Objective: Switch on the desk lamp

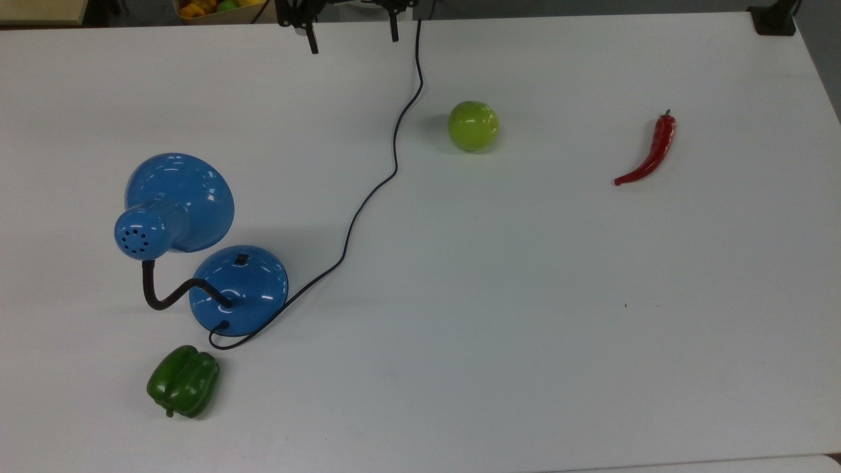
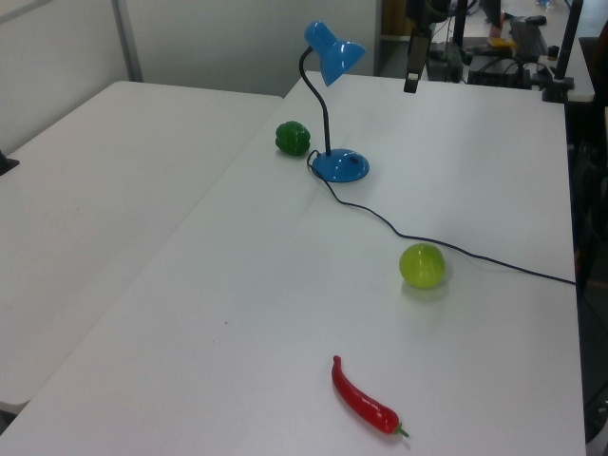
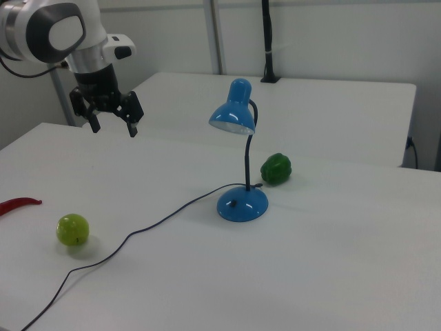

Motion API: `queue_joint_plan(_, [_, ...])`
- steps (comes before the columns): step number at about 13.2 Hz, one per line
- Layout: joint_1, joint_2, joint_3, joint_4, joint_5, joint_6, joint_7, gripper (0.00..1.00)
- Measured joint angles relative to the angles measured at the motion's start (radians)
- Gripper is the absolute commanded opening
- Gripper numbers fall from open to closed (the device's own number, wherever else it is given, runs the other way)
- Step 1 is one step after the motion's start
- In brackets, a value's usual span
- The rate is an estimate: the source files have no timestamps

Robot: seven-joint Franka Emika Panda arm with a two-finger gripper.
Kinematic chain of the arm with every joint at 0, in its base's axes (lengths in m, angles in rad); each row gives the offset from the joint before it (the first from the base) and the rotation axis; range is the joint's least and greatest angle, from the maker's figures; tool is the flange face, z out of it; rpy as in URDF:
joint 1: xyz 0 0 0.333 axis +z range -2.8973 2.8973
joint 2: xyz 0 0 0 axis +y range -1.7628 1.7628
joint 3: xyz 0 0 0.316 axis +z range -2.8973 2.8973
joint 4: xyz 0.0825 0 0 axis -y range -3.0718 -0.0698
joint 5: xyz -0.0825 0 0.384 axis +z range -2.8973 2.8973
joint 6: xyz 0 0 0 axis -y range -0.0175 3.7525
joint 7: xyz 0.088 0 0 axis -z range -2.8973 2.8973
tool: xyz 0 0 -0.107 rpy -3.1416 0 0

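Tool spread, held above the surface.
The tool hung with fingers apart, gripping nothing, well apart from the desk lamp. The lamp stood upright on the white surface, just beside a green bell pepper.

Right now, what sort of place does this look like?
Probably a robotics lab: a white robot arm hangs over plain white tables, where a glossy blue desk lamp stands among a few fruits and vegetables.

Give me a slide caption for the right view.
Open claw hovers above the white table, away from the unlit desk lamp, green apple and bell pepper.
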State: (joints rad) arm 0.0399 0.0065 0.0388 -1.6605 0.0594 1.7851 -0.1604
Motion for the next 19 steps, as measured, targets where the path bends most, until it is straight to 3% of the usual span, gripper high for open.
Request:
queue_joint_plan(13, [0.000,0.000,-0.011,0.001,0.000,0.000,0.000,0.98])
queue_joint_plan(17, [0.000,0.000,-0.012,0.001,0.000,0.000,0.000,0.78])
queue_joint_plan(19, [0.000,0.000,-0.013,0.001,0.000,0.000,-0.007,0.63])
